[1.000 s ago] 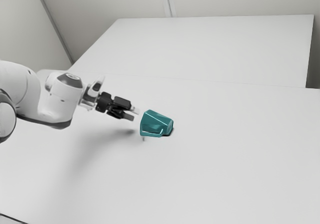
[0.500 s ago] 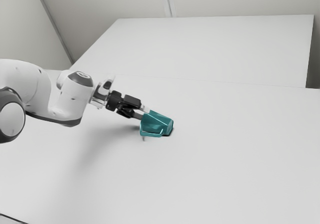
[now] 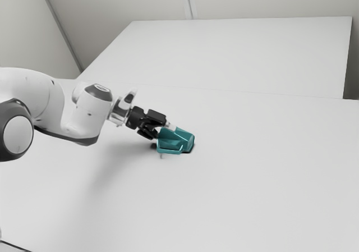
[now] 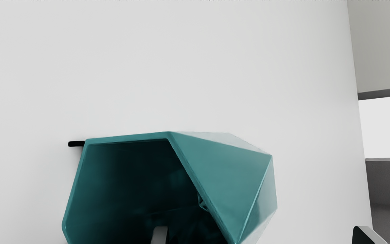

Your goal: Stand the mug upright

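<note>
The teal faceted mug (image 3: 179, 141) lies on its side, its mouth toward the exterior view's left, facing my hand. My gripper (image 3: 164, 131) is at the mouth end, one pale fingertip over the mug's upper side; the mug partly hides the other. In the wrist view the dark hollow of the mug (image 4: 235, 176) faces the camera. My gripper (image 4: 262, 234) stands open there, one fingertip (image 4: 160, 234) overlapping the mouth and the other outside the wall, well apart from it. How deep the first reaches is unclear.
The mug rests on a broad white table (image 3: 252, 179). A small dark bar (image 4: 76, 143) sticks out beside the mug's rim in the wrist view. Behind stands a pale raised surface (image 3: 241, 53), and a dark line crosses the exterior view's lower left corner.
My hand has moved toward the exterior view's right and slightly down, from short of the mug to its mouth end. The mug lies where it was.
</note>
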Controlling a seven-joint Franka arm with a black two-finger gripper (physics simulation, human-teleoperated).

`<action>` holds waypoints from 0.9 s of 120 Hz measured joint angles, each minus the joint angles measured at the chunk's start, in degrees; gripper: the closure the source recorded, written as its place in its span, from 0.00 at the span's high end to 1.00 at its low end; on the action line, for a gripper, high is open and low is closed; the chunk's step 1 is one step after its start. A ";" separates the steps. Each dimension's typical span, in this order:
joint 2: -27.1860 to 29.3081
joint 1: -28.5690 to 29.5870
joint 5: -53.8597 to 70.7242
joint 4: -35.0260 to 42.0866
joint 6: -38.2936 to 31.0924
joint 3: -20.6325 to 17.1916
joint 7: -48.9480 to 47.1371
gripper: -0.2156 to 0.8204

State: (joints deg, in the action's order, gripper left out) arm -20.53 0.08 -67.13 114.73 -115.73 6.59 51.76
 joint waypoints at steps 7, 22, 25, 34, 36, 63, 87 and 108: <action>-0.05 0.00 0.05 -0.30 -0.05 -0.06 -0.54 0.72; 0.00 0.00 0.25 -0.44 -0.13 -0.09 -1.55 0.59; 0.00 0.00 0.29 -0.45 -0.15 -0.09 -1.73 0.56; 0.01 0.01 0.39 -0.45 -0.19 -0.09 -2.21 0.47; 0.01 0.01 0.40 -0.45 -0.20 -0.09 -2.30 0.45; 0.11 0.00 0.63 -0.86 -0.26 -0.09 -3.37 0.20; 0.32 -0.05 2.89 -3.57 -0.21 -0.20 -4.10 0.09; 1.07 -0.08 11.68 -8.24 1.23 -0.29 -6.11 0.06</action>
State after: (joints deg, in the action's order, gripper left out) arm -19.46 0.00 -55.44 106.50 -114.51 6.30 45.64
